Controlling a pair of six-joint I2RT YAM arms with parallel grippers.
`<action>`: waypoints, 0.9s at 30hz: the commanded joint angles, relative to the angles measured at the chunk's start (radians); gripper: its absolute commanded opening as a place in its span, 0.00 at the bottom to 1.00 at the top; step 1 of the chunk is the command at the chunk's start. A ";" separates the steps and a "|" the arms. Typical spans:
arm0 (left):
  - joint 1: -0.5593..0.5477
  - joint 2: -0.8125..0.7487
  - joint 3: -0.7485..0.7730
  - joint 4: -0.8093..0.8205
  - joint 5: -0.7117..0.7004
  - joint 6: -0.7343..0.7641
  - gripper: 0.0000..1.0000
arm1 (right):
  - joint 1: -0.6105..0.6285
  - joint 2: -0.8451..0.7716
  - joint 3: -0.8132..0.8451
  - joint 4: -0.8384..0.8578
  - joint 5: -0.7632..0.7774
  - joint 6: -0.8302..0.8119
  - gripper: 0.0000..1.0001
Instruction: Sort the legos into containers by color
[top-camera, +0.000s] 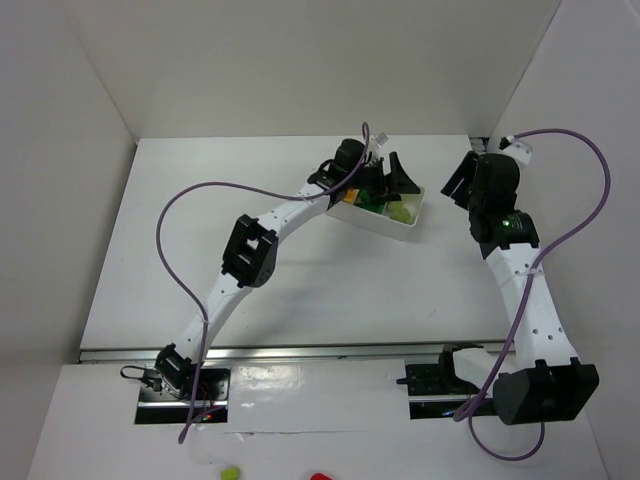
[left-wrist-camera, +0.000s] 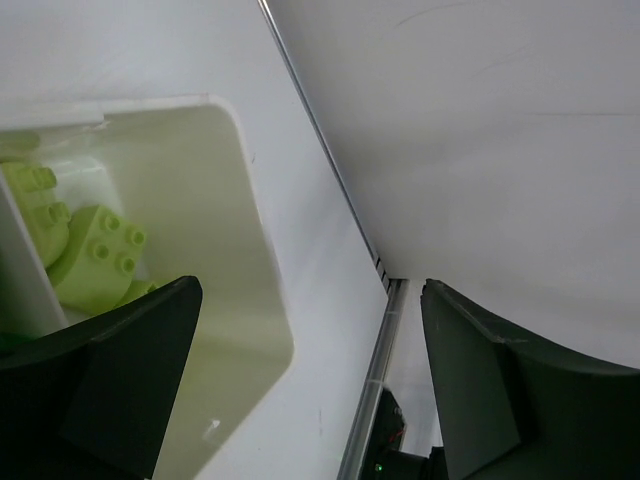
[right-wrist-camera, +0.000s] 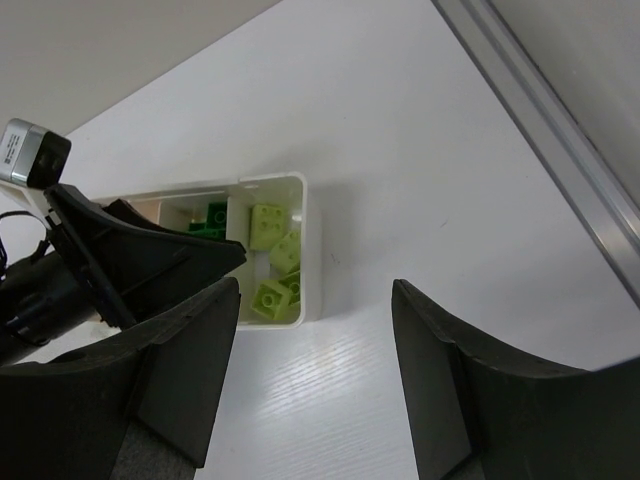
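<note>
no legible text, no readable labels

blocked: tray (top-camera: 383, 224) top, left fingers (left-wrist-camera: 120, 390) over it | open: table (top-camera: 330, 290) near side

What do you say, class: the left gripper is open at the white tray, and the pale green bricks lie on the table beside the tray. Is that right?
Not quite. The pale green bricks lie inside the white tray, in its end compartment, not on the table beside it; the right wrist view shows this. The left gripper is open at the tray, as stated.
</note>
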 joint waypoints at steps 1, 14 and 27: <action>-0.002 -0.129 -0.017 0.036 0.028 0.052 1.00 | -0.008 -0.003 0.011 0.001 -0.014 -0.003 0.70; 0.194 -0.848 -0.849 -0.412 -0.574 0.570 0.99 | -0.008 -0.035 -0.102 0.064 -0.072 0.050 0.70; 0.254 -0.725 -0.953 -0.463 -0.708 0.725 0.96 | -0.008 0.009 -0.084 0.098 -0.109 0.050 0.70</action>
